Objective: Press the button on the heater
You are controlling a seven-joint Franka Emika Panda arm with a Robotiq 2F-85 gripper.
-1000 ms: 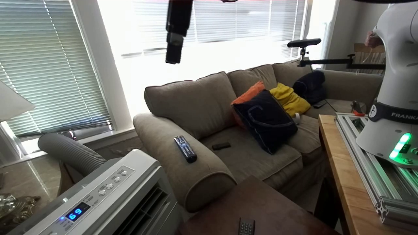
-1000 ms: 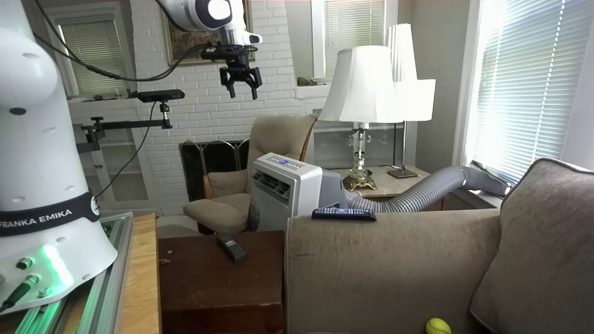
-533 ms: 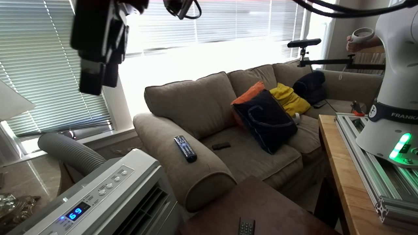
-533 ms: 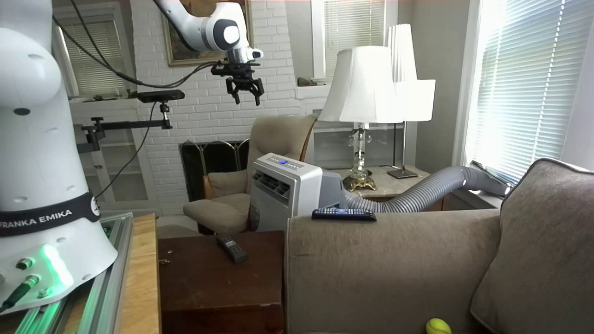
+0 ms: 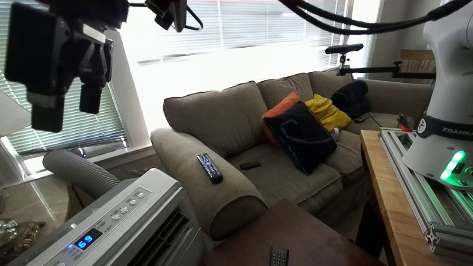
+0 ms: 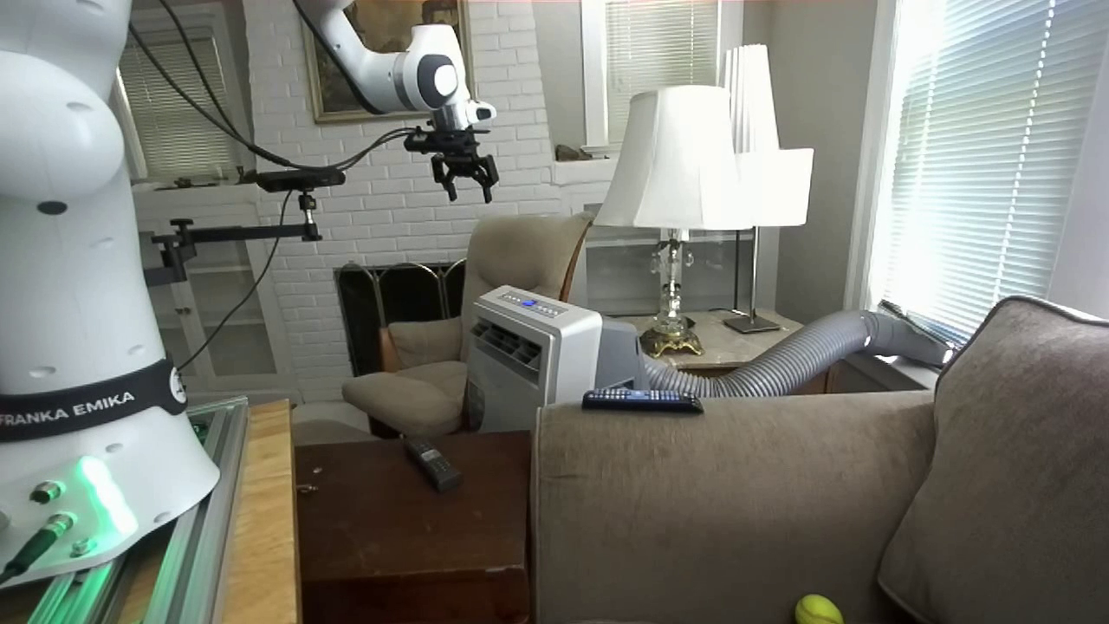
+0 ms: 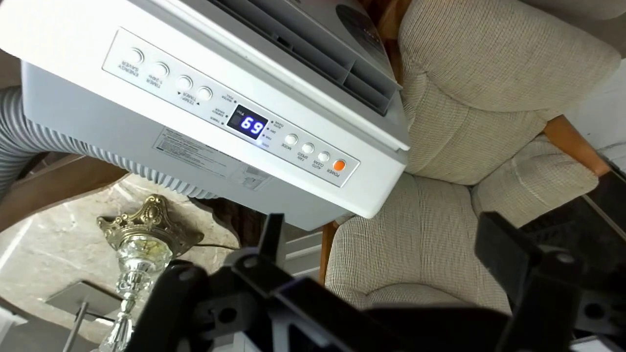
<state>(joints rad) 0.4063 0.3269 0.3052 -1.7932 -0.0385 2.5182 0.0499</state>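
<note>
Because its fat gray hose [image 6: 784,360] runs to the window [image 6: 988,165], the heater [image 6: 546,360] likely stands by the sofa arm [image 6: 728,485] so air can go out. The hand [image 6: 470,194] hangs higher up, not touching it, spread wide with nothing in it, maybe there to press the orange button [image 7: 339,165].

Sofa arm [image 6: 728,485] at my near right, remote [image 6: 642,399] on it. Chest [image 6: 372,520] to its left, handset [image 6: 433,466] on top. Heater [image 6: 554,360] beyond both; armchair [image 6: 514,256] behind it; farther right, lamp [image 6: 669,186] on table [image 6: 719,348].
</note>
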